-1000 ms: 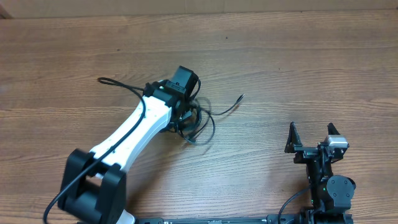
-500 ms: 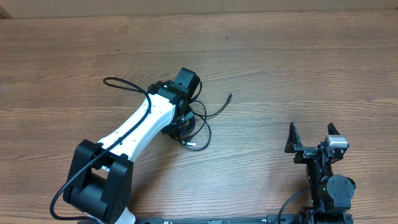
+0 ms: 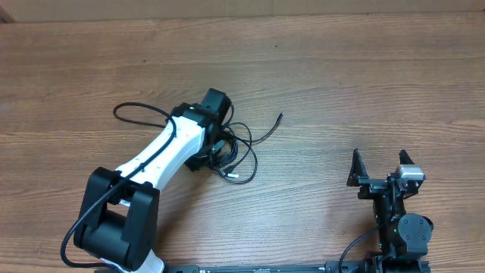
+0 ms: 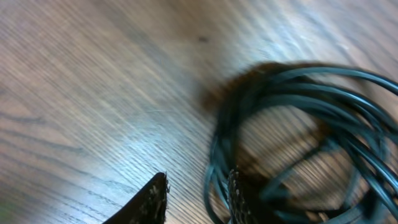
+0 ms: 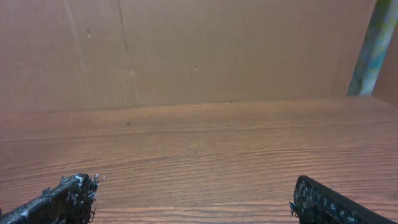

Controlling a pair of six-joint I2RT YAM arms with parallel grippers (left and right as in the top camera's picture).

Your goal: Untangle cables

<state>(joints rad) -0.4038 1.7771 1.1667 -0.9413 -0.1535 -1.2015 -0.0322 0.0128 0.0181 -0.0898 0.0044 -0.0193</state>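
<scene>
The cables (image 3: 236,154) lie as a tangled bundle of thin black cords on the wooden table (image 3: 341,83). One loose end (image 3: 279,117) trails out to the upper right. My left arm (image 3: 178,144) reaches over the bundle, and its wrist hides the fingers from above. In the left wrist view the left gripper (image 4: 194,196) has its jaws apart, low over the wood. A few blurred strands of the cables (image 4: 217,149) run down between them, close against the right finger (image 4: 234,193). My right gripper (image 3: 377,168) stands wide open by the front edge, with only bare wood between its fingertips (image 5: 74,194).
A black cord (image 3: 136,110) loops out to the left of the left wrist. A brown cardboard wall (image 5: 199,50) closes the far side of the table. The right arm's base (image 3: 402,227) stands at the front right.
The left wrist has shifted left and slightly toward the front. The bundle and its loose end slid left with it. The right arm has not moved.
</scene>
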